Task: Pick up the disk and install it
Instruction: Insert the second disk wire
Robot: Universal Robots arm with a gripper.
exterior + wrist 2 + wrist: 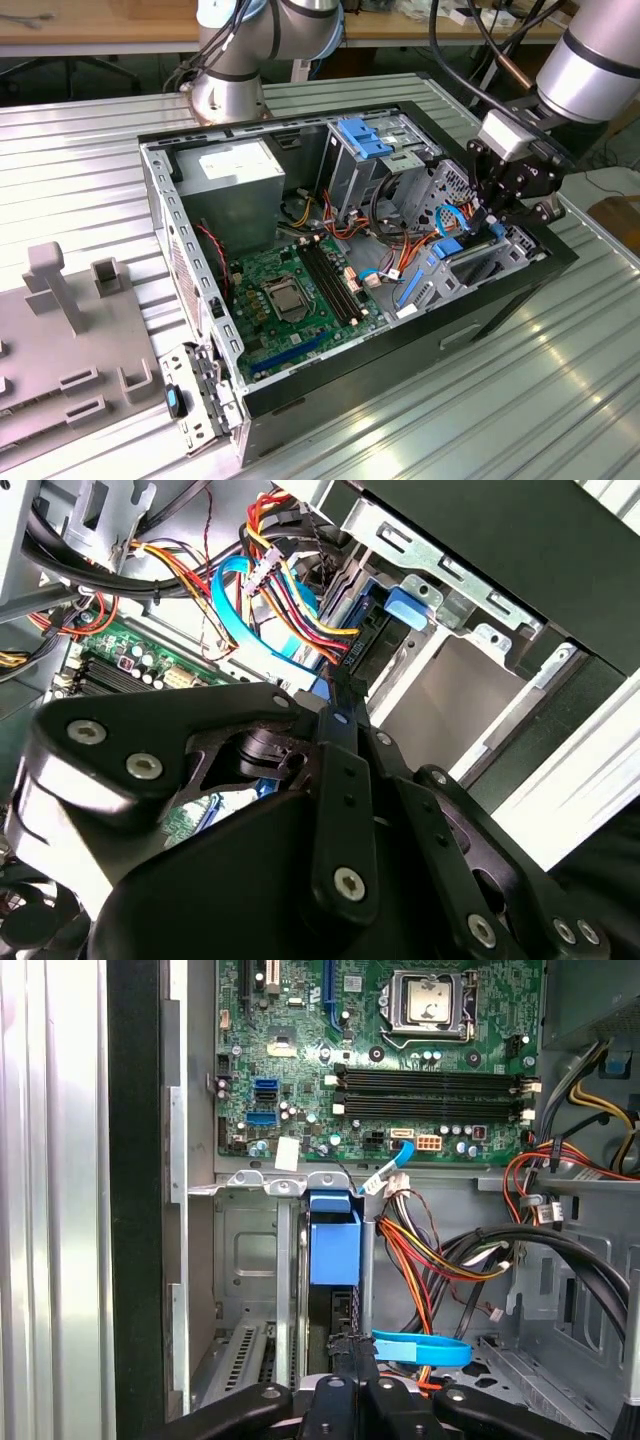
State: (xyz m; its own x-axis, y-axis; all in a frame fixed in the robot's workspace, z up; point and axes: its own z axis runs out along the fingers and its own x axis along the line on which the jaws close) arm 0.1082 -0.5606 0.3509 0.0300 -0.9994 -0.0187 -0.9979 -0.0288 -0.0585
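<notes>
While the tool [483,215] pinches the disk [333,1250] edge-on, jaws narrow, it stands partly sunk in the bay [250,1250] at the case's [160,190] three o'clock; seating looks unfinished.

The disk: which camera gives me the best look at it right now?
The first wrist view: the disk stands edge-on in its bay, blue rail facing the camera, gripper at its end. The second wrist view shows only a blue corner past the linkage; the exterior view shows blue rails below the gripper.
</notes>
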